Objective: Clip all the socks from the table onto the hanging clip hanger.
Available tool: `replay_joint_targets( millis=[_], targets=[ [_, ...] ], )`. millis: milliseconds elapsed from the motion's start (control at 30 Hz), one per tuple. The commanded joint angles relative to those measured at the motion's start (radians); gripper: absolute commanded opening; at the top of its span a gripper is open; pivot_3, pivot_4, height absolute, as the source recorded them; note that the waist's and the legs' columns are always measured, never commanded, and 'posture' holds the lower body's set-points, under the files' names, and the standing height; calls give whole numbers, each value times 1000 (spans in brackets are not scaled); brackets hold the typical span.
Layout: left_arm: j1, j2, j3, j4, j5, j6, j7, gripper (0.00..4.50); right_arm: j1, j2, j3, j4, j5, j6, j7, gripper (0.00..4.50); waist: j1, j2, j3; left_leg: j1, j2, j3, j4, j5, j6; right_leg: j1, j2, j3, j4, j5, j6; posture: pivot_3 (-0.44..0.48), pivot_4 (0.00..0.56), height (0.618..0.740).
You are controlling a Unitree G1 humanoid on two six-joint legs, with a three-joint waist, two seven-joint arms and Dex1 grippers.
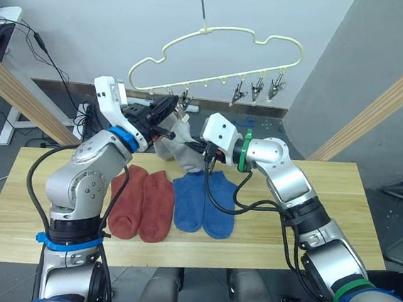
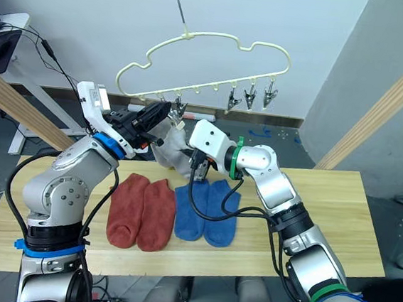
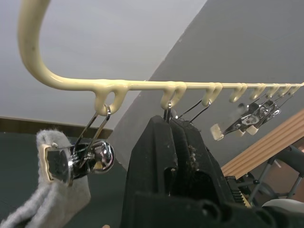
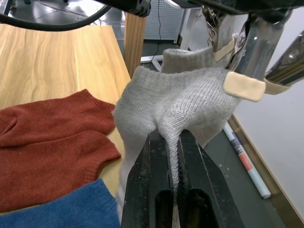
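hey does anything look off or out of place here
Nothing looks damaged or spilled. The red socks and blue socks lie flat in tidy pairs on the table. The grey sock hangs bunched from a clip, pinched by the right gripper.

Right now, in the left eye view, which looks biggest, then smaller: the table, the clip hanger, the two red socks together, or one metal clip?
1. table
2. clip hanger
3. red socks
4. metal clip

The clip hanger hangs nearer to the camera than the socks, so its true size may differ.
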Motion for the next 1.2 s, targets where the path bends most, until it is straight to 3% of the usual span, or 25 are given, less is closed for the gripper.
replay_joint_targets(
  millis=[33, 133, 367, 400, 467, 667, 900, 1200],
  targets=[
    [26, 9, 8, -39, -11, 14, 7, 0, -29, 12, -34, -28, 21, -25, -8, 18, 0, 0, 0, 0, 0, 0, 0, 0, 0, 0, 0, 0, 0, 0, 0, -54, 340, 740],
    [30, 7, 8, -41, -14, 22, 17, 0, -27, 18, -38, -37, 23, -21, -3, 18, 0, 0, 0, 0, 0, 0, 0, 0, 0, 0, 0, 0, 0, 0, 0, -54, 340, 740],
    [40, 7, -5, -58, -9, 19, 19, 2085, -16, 38, -46, -64, 39, 20, 0, 0, 0, 0, 0, 0, 0, 0, 0, 0, 0, 0, 0, 0, 0, 0, 0, -55, 340, 740],
    [43, 11, -9, -61, -4, 14, 13, 2085, -15, 38, -46, -65, 40, 22, 1, 0, 0, 0, 0, 0, 0, 0, 0, 0, 0, 0, 0, 0, 0, 0, 0, -55, 340, 740],
    [51, 18, -18, -69, 9, 2, 3, 2111, -12, 36, -45, -68, 39, 29, 0, 513, 0, 0, 0, 0, 0, 0, 0, 0, 0, 0, 0, 0, 0, 0, 0, -54, 339, 740],
    [79, 32, -33, -94, 64, -51, 2, 2111, 6, 19, -26, -88, 22, 45, 0, 2473, 1, 0, 0, 0, 0, 0, 0, 0, 0, 0, 0, 0, 0, 0, 0, -54, 339, 740],
    [151, 60, -109, -135, 238, -242, -32, 2111, 101, -98, -55, -242, 34, 111, 30, 2473, 3, 0, 0, 0, 0, 0, -2, 0, 0, 0, 0, 0, -2, 0, 0, -56, 348, 740],
    [188, -10, -217, -122, 392, -408, -8, 2111, 196, -270, -164, -493, 122, 307, 50, 2473, 10, 0, 0, -1, 0, 0, -4, 0, 0, 0, -1, 0, -5, 0, 0, -73, 357, 740]
  ],
)
